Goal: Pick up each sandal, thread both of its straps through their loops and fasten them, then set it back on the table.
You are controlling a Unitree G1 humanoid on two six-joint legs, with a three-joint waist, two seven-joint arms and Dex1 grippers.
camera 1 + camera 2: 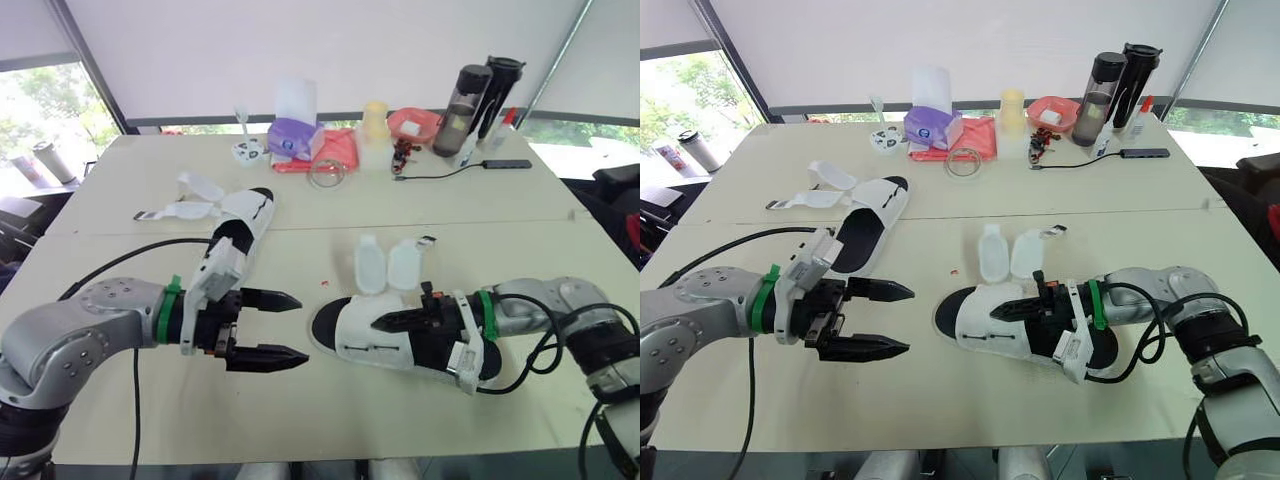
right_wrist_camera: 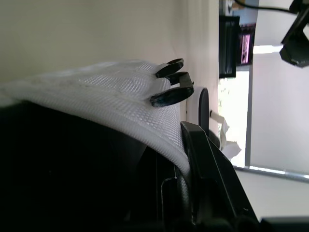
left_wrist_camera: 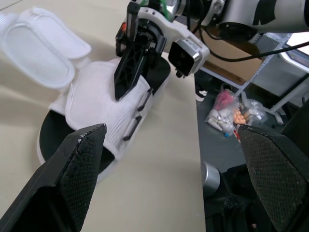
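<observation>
right wrist view: sandal (image 2: 96, 92) loops (image 2: 170, 94) edge-on

The bench (image 1: 330, 410) is a pale cream surface made of two tops butted along a seam (image 1: 420, 226) that runs across its width. Behind the far edge of the bench hangs a white blind (image 1: 300, 50), crossed at each end by a dark slanted frame bar (image 1: 88, 70). Beyond the bench's far left corner a window (image 1: 35, 110) shows green foliage. A second window (image 1: 585, 132) sits beyond the far right corner. Soft, even daylight covers the bench.
</observation>
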